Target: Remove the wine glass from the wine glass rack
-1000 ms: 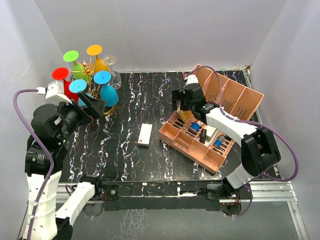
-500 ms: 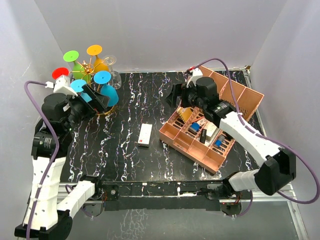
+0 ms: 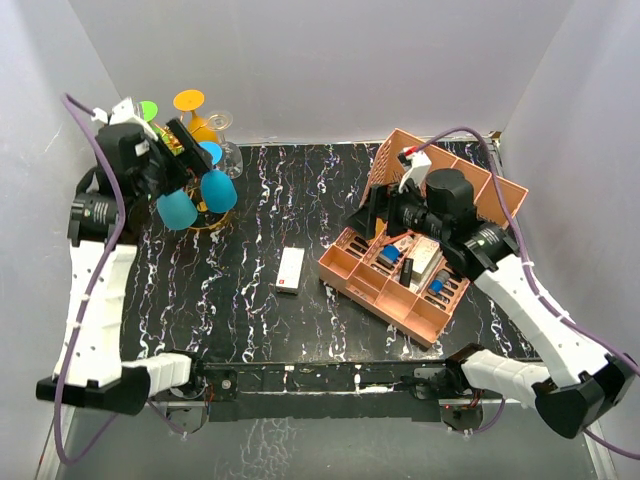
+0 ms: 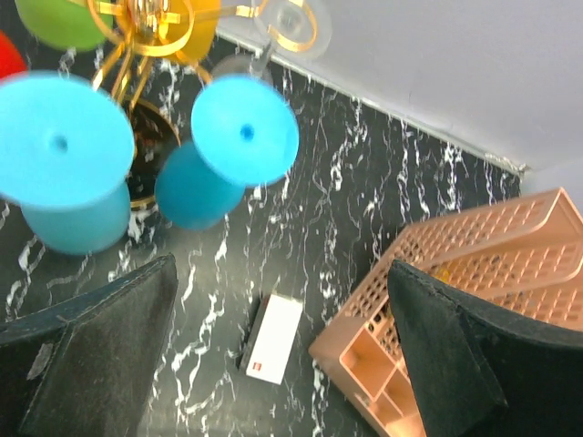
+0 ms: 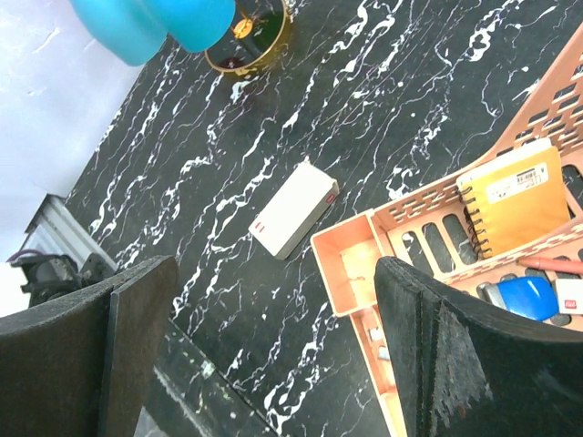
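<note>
- Beyond the left gripper point(image 4: 281, 266), off its left jaw, the green glass point(image 4: 55, 23) runs off the top edge, and the red glass point(image 4: 4, 56) is just a sliver at the side.
- Ahead of those jaws, the wine glass rack point(image 4: 146, 23) has its loops cropped, and the clear glass point(image 4: 290, 18) is blurred.
- Far ahead of the right gripper point(image 5: 275, 266), two blue glasses point(image 5: 196, 18) are cut off at the top.
- By its right jaw, the pink organizer point(image 5: 405, 211) runs out of frame, and the white box point(image 5: 293, 209) has print too small to read.
</note>
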`<state>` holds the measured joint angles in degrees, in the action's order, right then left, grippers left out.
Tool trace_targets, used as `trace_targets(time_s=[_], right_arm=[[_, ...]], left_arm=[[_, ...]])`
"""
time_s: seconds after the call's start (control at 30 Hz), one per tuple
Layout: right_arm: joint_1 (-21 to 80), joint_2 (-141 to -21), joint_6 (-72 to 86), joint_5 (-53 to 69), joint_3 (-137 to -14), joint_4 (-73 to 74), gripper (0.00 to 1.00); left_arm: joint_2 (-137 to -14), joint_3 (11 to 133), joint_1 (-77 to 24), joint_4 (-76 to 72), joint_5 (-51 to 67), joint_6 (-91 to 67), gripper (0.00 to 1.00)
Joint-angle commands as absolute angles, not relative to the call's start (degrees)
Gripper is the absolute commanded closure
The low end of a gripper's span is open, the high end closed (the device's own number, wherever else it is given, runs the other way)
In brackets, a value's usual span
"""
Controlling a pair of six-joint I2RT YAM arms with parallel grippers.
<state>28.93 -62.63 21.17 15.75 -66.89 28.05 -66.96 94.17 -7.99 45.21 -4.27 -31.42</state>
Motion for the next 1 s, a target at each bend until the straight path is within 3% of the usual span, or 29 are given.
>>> trace_targets(time_s=[0.0,0.3,0.6,0.97], right_arm=[[29.1,-58.4,21.1,17.3,-65.6,30.8,0.02],[29.0,-56.8,20.7,16.6,-67.5,36.8,0.02],[29.0,-56.9,20.7,13.1,-67.2,34.8,0.02],[29.1,-59.8,22.0,12.2,-71.1,31.8,0.02]], left_arm=[[-73.8,106.0,-8.0,48.9,-8.0,-26.0,0.03],[-83.4,117.7,0.5,53.4,-11.0,-24.0,0.03],[-72.5,101.4,12.6,47.1,-10.0,-32.8,0.03],[-66.8,89.0,14.0,40.7,-4.6,-39.7,0.18]])
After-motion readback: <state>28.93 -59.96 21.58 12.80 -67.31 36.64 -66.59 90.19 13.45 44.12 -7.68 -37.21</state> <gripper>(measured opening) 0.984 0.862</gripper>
